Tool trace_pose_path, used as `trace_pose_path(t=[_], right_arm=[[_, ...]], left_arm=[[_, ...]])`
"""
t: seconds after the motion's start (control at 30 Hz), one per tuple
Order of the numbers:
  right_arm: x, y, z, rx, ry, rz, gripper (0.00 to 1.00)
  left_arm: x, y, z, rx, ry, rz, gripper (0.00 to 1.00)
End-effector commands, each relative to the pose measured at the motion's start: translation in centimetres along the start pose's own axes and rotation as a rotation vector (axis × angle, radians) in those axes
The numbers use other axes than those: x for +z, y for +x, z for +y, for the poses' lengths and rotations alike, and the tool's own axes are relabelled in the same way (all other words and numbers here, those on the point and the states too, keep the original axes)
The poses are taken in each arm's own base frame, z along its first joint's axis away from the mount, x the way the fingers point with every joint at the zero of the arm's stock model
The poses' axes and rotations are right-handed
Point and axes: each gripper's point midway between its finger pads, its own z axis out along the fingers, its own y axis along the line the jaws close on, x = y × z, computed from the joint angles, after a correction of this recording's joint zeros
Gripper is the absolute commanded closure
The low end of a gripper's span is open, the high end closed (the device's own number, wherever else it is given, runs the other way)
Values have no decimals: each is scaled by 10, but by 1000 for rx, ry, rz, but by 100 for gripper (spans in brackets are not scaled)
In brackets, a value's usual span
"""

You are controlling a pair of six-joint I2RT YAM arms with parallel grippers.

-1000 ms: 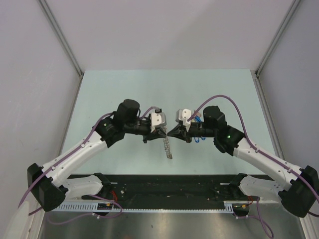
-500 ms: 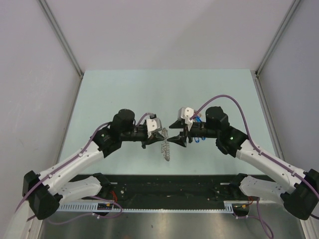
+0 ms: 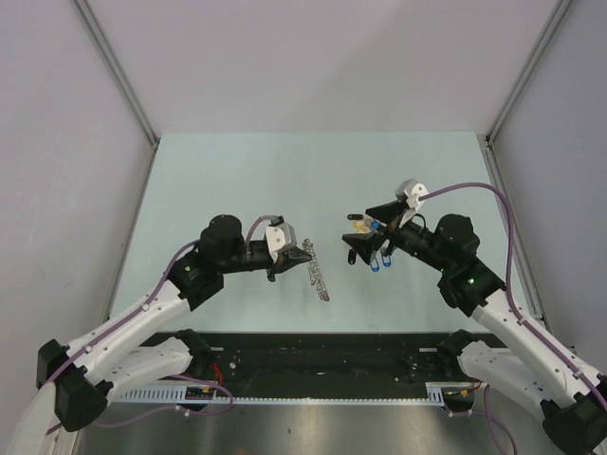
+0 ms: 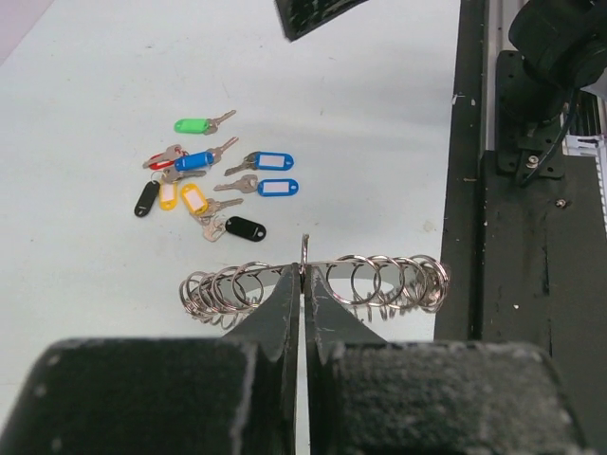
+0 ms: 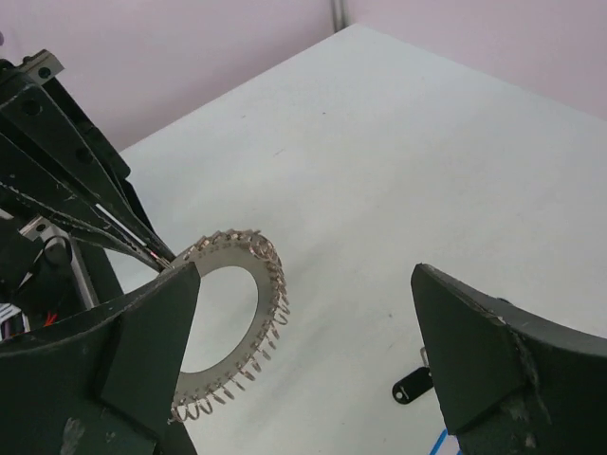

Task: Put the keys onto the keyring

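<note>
Progress: no keys [image 4: 213, 185] on the keyring [image 5: 270, 289] yet.
Left gripper [image 4: 303, 275] pinches the keyring's edge; right gripper [image 5: 303, 308] gapes empty; keys lie loose, 2 o'clock of ring.

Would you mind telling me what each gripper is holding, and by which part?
The left gripper is shut on the keyring, pinching its beaded rim. The right gripper is open and holds nothing.

Left gripper [image 3: 302, 254] is clamped on the upper end of the keyring [image 3: 319, 280], which is seen edge-on over the pale green table [image 3: 237, 171]. Right gripper [image 3: 354, 239] is well apart from the keyring, its 2 fingers spread, with the keys [image 3: 380, 263] just beside it.
</note>
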Motion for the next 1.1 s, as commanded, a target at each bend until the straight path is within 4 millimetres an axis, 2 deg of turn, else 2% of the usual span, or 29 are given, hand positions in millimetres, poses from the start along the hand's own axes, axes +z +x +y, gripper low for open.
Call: trace_pose_path(t=[0.0,0.1,0.2,0.33,0.43,0.77,0.83,1.07], right_arm=[[-8,-10,-22,81,151,-105,0],[-9,7,-36,100,219,-49,0],[-7,22,-47,138,276,-5,0],[-3,55,-71,225,394,98,4],[-2,91,-84,288,474,224,9],[-11,172,-118,418,722,463,31],[-13,180,-122,428,751,482,40],[-13,204,-134,449,811,527,57]], left_arm=[[-8,-23,8,62,-18,-71,100],[-11,-22,18,48,-43,-54,100],[-16,-16,38,-25,-144,-23,100],[-25,-11,53,-78,-225,-9,100],[-34,-9,61,-89,-289,8,100],[-61,2,81,-124,-484,61,100],[-62,2,82,-121,-494,60,100],[-66,1,82,-113,-506,59,100]])
